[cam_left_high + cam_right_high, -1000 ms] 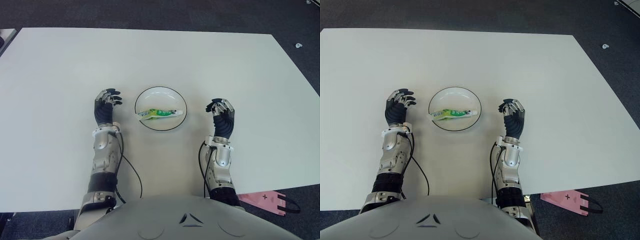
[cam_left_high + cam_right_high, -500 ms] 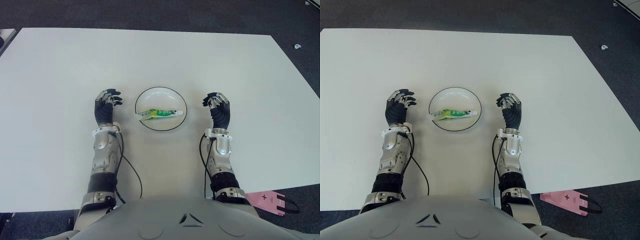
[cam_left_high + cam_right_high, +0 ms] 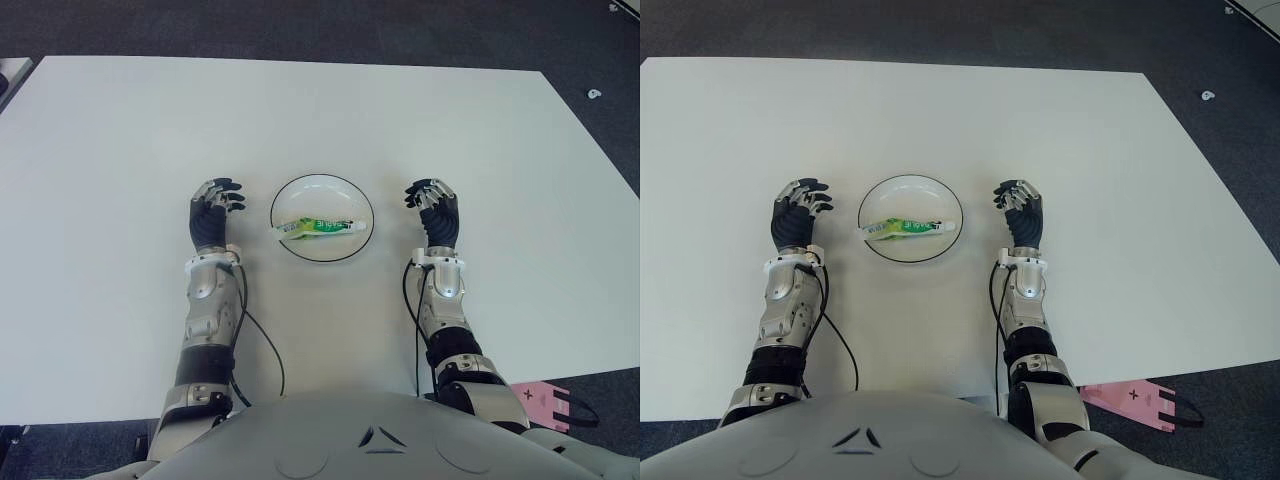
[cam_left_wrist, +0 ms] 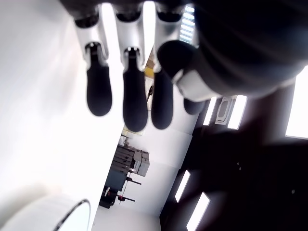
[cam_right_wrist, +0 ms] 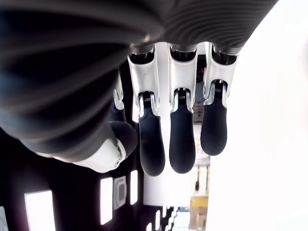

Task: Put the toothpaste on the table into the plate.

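Note:
A green and white toothpaste tube (image 3: 318, 227) lies flat inside the white plate (image 3: 345, 194) with a dark rim, near the middle of the white table (image 3: 300, 110). My left hand (image 3: 213, 213) stands to the left of the plate, fingers relaxed and holding nothing. My right hand (image 3: 435, 209) is just right of the plate, fingers loosely spread and empty. Both wrist views show only the hands' own fingers (image 4: 134, 101) (image 5: 182, 137) with nothing between them.
A pink object (image 3: 545, 400) lies on the dark floor past the table's near right corner. A small white item (image 3: 596, 93) sits on the floor at the far right. Wide bare table surface surrounds the plate.
My right hand has moved forward and slightly left, ending close beside the plate's right rim. The left hand, plate and toothpaste have stayed put.

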{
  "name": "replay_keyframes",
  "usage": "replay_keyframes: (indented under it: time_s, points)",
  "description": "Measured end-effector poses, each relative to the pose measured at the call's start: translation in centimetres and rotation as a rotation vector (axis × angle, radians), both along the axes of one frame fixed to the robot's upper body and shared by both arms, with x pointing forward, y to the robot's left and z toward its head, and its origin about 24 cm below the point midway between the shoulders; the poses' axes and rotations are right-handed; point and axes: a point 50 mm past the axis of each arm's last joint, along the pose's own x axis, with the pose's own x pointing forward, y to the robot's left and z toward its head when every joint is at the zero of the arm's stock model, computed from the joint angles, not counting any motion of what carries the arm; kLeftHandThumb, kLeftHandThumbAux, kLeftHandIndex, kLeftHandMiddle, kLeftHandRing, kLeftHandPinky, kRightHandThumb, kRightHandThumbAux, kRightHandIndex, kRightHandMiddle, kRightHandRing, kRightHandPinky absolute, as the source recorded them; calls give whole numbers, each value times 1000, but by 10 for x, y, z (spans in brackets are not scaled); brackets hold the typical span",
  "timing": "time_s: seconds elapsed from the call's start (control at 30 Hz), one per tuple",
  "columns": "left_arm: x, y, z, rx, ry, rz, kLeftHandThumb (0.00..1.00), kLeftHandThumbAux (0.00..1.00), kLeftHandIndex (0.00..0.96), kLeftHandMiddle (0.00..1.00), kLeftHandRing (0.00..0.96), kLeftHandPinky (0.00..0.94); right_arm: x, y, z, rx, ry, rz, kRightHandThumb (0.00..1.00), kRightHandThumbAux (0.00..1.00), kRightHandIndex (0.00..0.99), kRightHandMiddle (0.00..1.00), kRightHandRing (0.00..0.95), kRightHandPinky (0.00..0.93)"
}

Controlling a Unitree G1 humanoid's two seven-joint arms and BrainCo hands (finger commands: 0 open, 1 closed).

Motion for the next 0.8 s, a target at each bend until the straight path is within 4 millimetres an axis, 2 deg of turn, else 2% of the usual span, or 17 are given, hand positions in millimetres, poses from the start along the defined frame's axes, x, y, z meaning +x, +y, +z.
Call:
replay_keyframes:
  time_s: [0.4,0.8]
  points:
    - [0,0,0,6,0,-4,838,677,425,477,570,558,4,0,0,-22,15,28,712,729,430,502,494,486]
    - [1,-1,0,9,4,-8,837,679,416,482,575,553,6,0,-3,-73,53,58,709,731,429,495,494,505]
